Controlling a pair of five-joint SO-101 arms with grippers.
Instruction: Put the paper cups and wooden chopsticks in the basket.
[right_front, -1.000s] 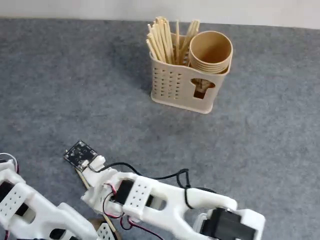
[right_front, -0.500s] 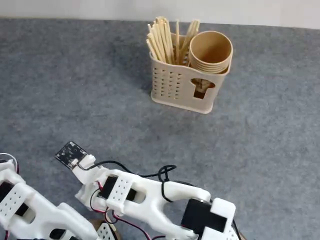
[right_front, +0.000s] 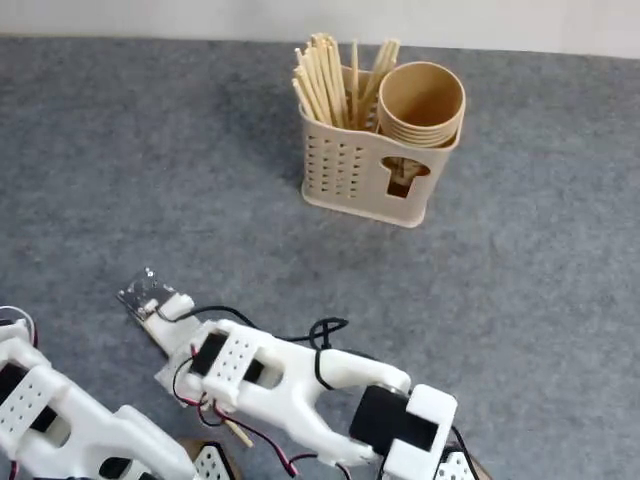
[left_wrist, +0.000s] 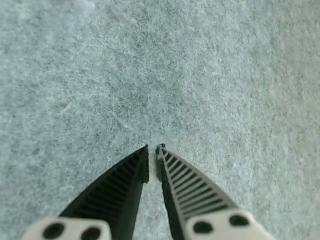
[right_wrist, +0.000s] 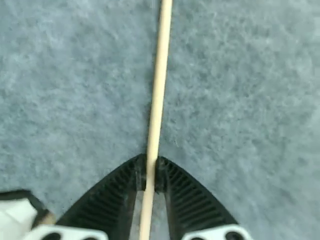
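Note:
A beige slotted basket (right_front: 352, 172) stands at the back of the grey carpet. It holds a stack of paper cups (right_front: 422, 102) and a bundle of wooden chopsticks (right_front: 326, 74). In the right wrist view, my right gripper (right_wrist: 150, 166) is shut on one loose chopstick (right_wrist: 159, 75), which runs on ahead over the carpet. From above, a short piece of that chopstick (right_front: 238, 433) shows under the right arm (right_front: 250, 375) at the front. My left gripper (left_wrist: 152, 150) is shut on nothing just above bare carpet. The left arm (right_front: 45, 420) sits at the front left corner.
Open grey carpet (right_front: 150, 180) lies between the arms and the basket. A pale wall strip (right_front: 300, 15) borders the far edge. Cables (right_front: 325, 335) loop over the right arm.
The right arm has swung a little to the left and its wrist has tilted, with more of its base coming into the high view. Basket and left arm are unmoved.

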